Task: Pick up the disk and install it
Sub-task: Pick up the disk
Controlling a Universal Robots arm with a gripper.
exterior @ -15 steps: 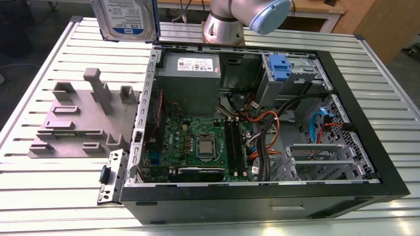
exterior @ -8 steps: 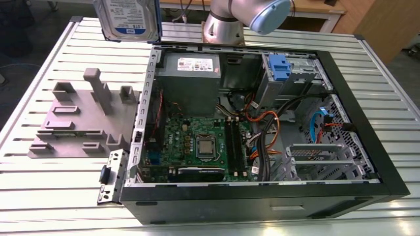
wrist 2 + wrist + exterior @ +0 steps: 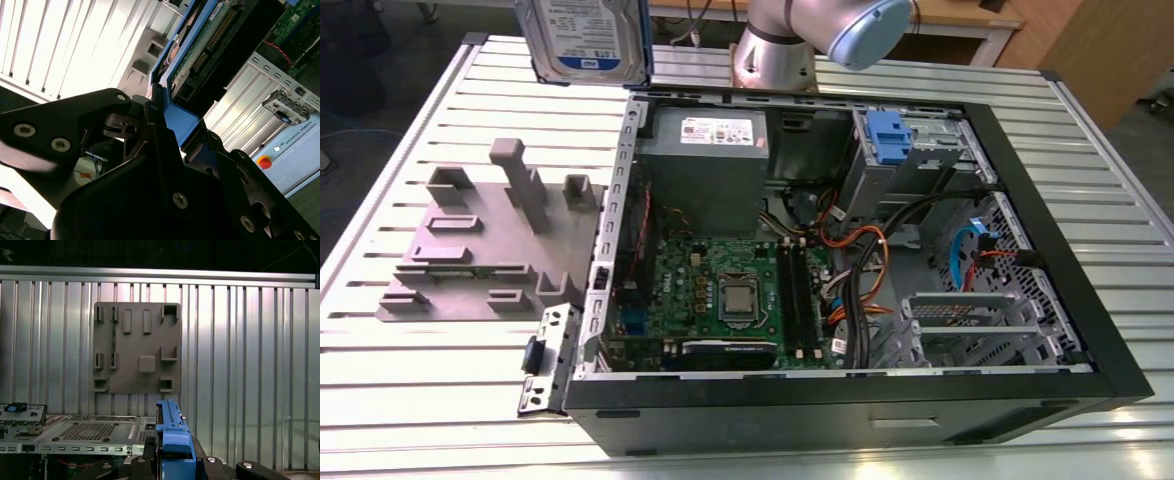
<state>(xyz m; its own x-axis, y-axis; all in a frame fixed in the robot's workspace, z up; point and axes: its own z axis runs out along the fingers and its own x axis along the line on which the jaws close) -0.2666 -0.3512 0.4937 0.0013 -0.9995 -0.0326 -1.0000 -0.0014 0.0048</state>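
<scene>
In the exterior view the disk (image 3: 583,40) hung above the computer case (image 3: 854,412), over its far corner at the exterior view's left, and the picture's upper edge cut off its top. The arm (image 3: 807,40) behind the case was cropped there too. Inside the case, cables (image 3: 854,270) covered the parts beneath them, and the connectors on the board (image 3: 720,290) were too small to tell apart. In the first wrist view the disk (image 3: 172,427) stood edge-on above the case (image 3: 90,432), its label face hidden. The gripper (image 3: 172,452) clamping its blue carrier ran off the picture's edge, as did the case. In the second wrist view the gripper's (image 3: 177,117) black body hid much of the disk (image 3: 200,45).
</scene>
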